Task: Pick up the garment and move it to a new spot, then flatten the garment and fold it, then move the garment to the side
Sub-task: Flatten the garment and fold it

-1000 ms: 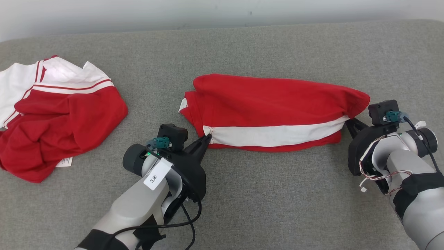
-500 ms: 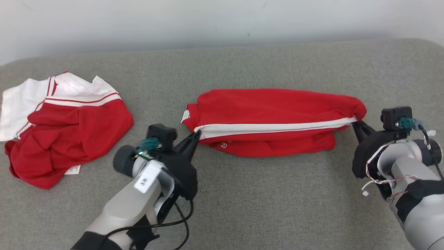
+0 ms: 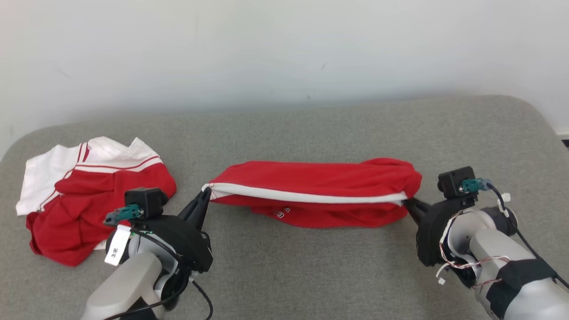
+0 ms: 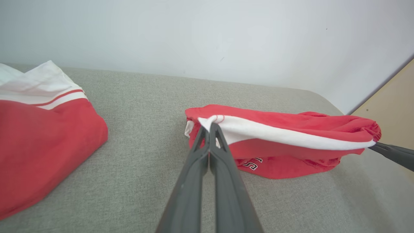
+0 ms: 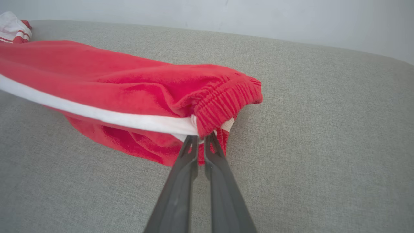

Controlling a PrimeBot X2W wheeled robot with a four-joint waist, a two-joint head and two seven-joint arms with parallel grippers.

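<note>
Left gripper (image 3: 206,192) pinched on garment (image 3: 320,182) at its left white-striped corner, right gripper (image 3: 405,203) pinched on its right waistband end, garment strung between them, middle of cushion (image 3: 311,275), red-white heap (image 3: 89,204) at left

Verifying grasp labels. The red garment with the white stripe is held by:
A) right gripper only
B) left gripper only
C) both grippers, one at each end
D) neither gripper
C: the left gripper is shut on one end of the red garment and the right gripper on the elastic-gathered other end, with the cloth strung between them.
</note>
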